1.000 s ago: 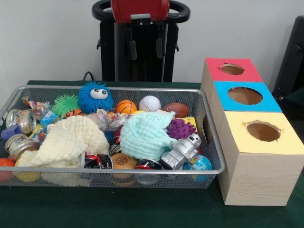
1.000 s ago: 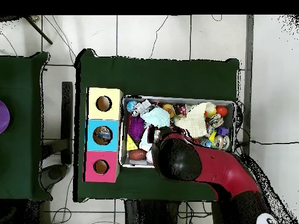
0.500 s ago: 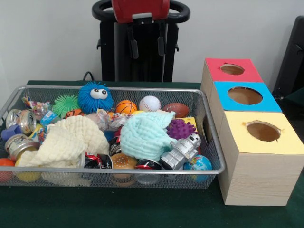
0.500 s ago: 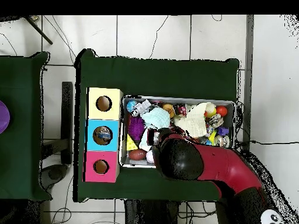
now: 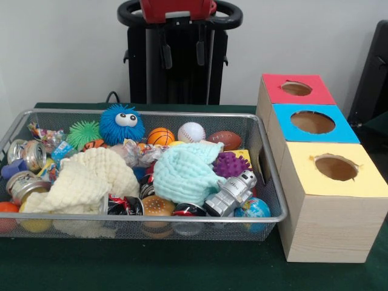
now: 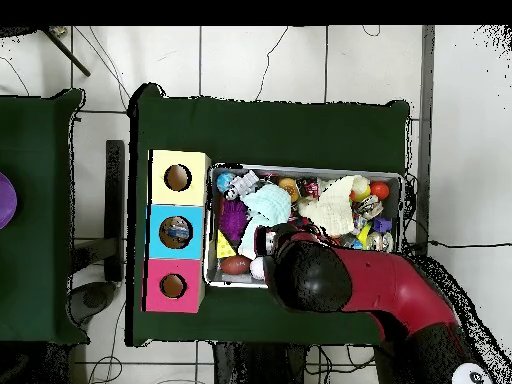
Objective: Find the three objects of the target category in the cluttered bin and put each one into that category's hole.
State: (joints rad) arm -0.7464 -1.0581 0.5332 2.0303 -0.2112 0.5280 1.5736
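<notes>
Gripper (image 5: 180,53), open and empty, rises a little above the wire mesh bin (image 5: 274,182), so no object is taken yet.

gripper (image 5: 180,53): top edge of the front view is cutting it off above the wire bin (image 5: 267,162); two dark fingers and some of its red body are showing
arm (image 6: 345,285): overhead, it is hiding the bin's near side
cans (image 5: 24,170): cream cloth (image 5: 85,179) is partly covering them at the bin's end
hole contents: too dark to tell
</notes>
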